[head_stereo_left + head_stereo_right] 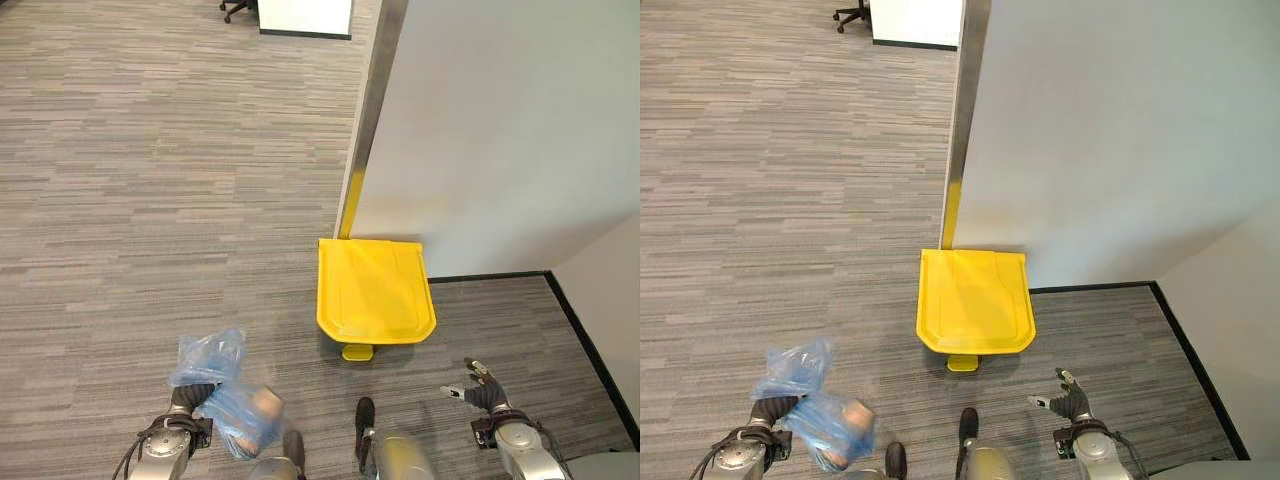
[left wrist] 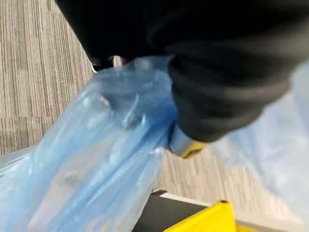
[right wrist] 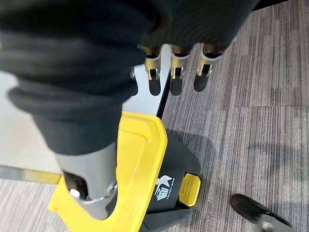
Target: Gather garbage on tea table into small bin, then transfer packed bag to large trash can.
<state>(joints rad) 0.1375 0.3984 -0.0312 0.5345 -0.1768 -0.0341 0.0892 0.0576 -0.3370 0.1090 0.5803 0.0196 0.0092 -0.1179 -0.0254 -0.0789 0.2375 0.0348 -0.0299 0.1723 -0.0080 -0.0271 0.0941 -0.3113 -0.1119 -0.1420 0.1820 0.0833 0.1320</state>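
Item one, nearest: left hand [image 1: 186, 398], low and well to the left of the bin, fingers curled round the gathered neck of a blue bag [image 1: 222, 388]; the translucent bag bulges on either side of the grip, with a pale lump of contents showing through the lower part, and it hangs clear of the carpet. In the left wrist view the bag's crumpled film [image 2: 104, 159] runs out from under the dark cover, and a yellow corner of the bin shows beyond it. Item two: right hand [image 1: 478, 390], low and just right of the bin, holding nothing, fingers [image 3: 175, 72] straight and spread; it sits apart from the bin lid. Item three: bin [image 1: 374, 290], a large can with a closed yellow lid over a dark body, a yellow pedal [image 1: 357, 352] at the foot of its near side; the right wrist view shows the same lid edge, dark body and pedal [image 3: 189, 189] from the side. Item four: carpet [image 1: 150, 200], grey striped tiles, under and around the bin. Item five: wall [image 1: 500, 130], white, directly behind the bin, with a metal corner strip [image 1: 372, 100] rising from behind the bin's left rear corner and a dark skirting to its right. Item six, farthest: chair base [image 1: 237, 9], black, far beyond the bin by a white panel.
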